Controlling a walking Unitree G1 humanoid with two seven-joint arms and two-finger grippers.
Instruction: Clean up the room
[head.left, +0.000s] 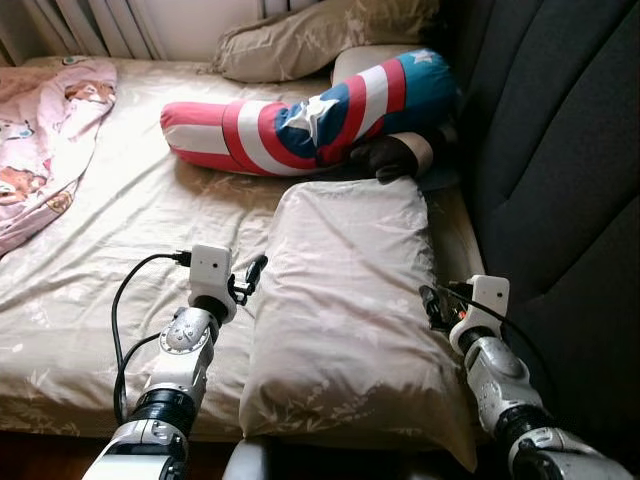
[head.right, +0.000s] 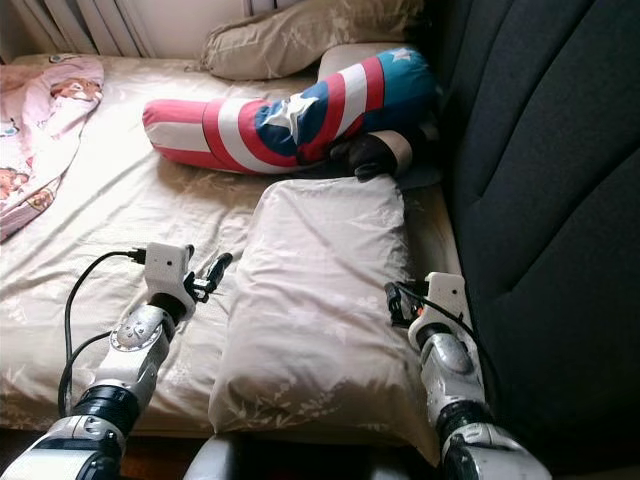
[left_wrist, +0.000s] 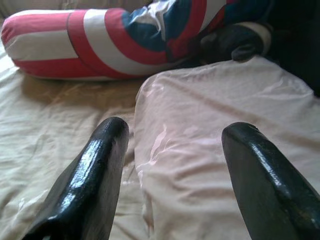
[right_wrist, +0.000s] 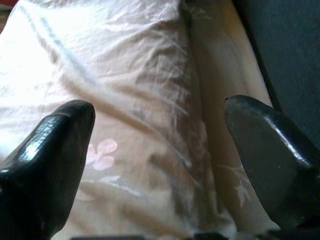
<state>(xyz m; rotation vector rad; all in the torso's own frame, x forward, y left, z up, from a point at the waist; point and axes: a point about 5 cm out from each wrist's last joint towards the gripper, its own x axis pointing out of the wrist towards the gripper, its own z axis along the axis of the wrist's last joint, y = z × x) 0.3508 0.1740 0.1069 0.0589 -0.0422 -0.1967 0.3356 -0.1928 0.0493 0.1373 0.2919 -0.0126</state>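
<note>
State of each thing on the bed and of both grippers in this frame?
Beige pillow: lying flat between the two grippers, not gripped.
Striped star bolster: lying across the bed beyond it.
Second pillow: lying at the far edge.
Pink blanket: rumpled, on the robot's left.
Left gripper: open, at the pillow's left edge.
Right gripper: open, at its right edge.

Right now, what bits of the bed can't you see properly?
- Striped bolster: a bit of its near side is hidden behind a dark cushion, eye views.
- Near pillow: lower part cut off by the frame edge, left wrist view.
- Pink blanket: cut off at the left edge.
</note>
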